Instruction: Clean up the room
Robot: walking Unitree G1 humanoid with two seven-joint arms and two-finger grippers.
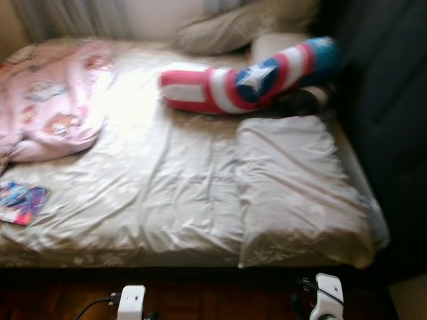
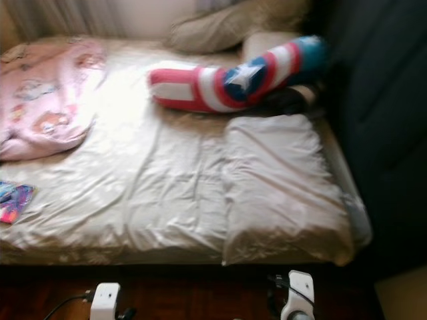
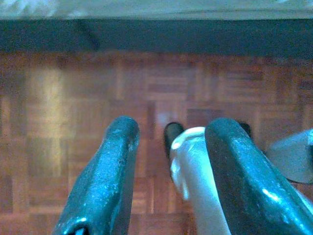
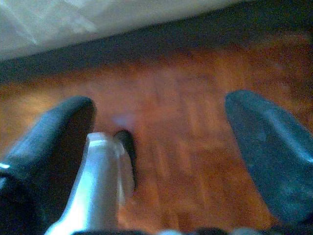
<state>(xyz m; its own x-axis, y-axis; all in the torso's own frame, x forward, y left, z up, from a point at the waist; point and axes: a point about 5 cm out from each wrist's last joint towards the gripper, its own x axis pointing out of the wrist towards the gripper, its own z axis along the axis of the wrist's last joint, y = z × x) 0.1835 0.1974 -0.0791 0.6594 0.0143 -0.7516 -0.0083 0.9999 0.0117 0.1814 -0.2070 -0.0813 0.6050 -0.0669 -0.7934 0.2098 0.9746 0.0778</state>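
1. My left gripper (image 3: 168, 171) hangs high over the brown parquet wooden floor (image 3: 73, 122), with its two black fingers apart and nothing between them.
2. My right gripper (image 4: 161, 161) is also high above the same floor, its fingers wide apart and empty. Both arms are moving in front of the bed edge.
3. The things to tidy are on the bed with the cream satin sheet (image 1: 167, 180): a long bolster cushion in red, white and blue with a white star (image 1: 247, 77) lies across the far side, a flat cream pillow (image 1: 300, 187) is on the right part, a crumpled pink printed blanket (image 1: 53, 100) is at the far left, and a small colourful flat book or packet (image 1: 23, 202) lies at the near left edge.
4. I judge no step is begun yet. To do it well, I would take the small colourful item first, because it is nearest to the left gripper, and raise the arm above the mattress edge before reaching.
5. The views are blurred, so I would wait for a steady picture before closing.
6. I can read no writing or brand; the star pattern is the only mark.
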